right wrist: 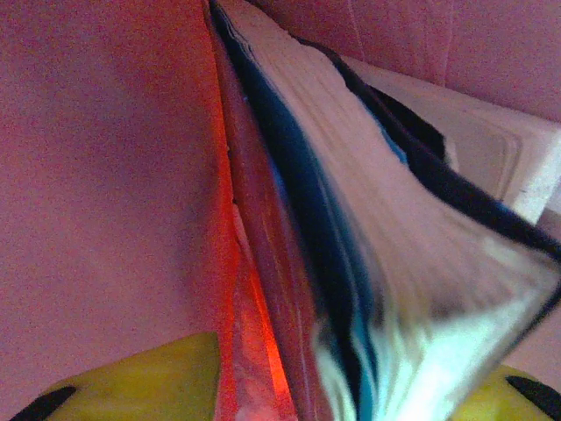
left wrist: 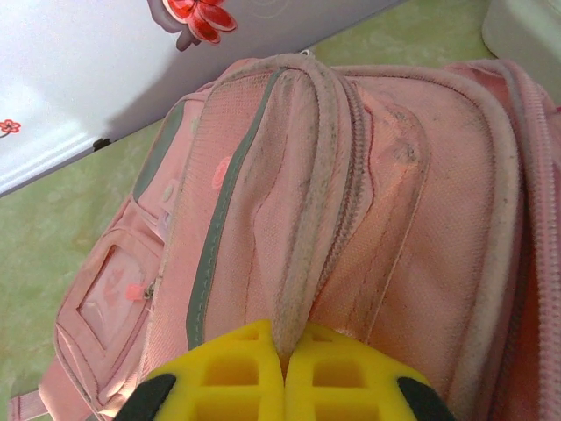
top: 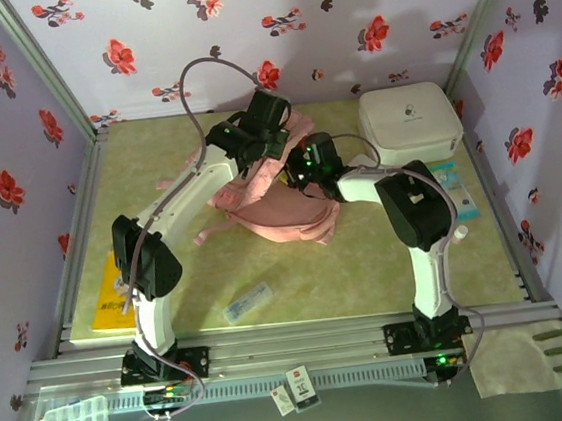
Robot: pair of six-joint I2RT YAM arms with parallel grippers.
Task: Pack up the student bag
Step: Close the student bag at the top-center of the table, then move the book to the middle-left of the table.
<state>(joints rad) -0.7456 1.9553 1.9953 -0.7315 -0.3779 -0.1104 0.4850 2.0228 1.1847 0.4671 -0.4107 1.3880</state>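
One bag (top: 282, 215), mid-frame in top view, partly hidden. Left gripper (left wrist: 285, 368) pinched tight on its piped edge. Right gripper (right wrist: 329, 386) inside bag, jaws apart around one blurred book (right wrist: 368, 228), edges cut off. One white case (top: 409, 122), upper right.

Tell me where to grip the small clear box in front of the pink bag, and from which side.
I would grip the clear box at its middle, across its narrow width, coming down from above. It lies flat and free on the table, long, slim and slanted, so rotate to match.
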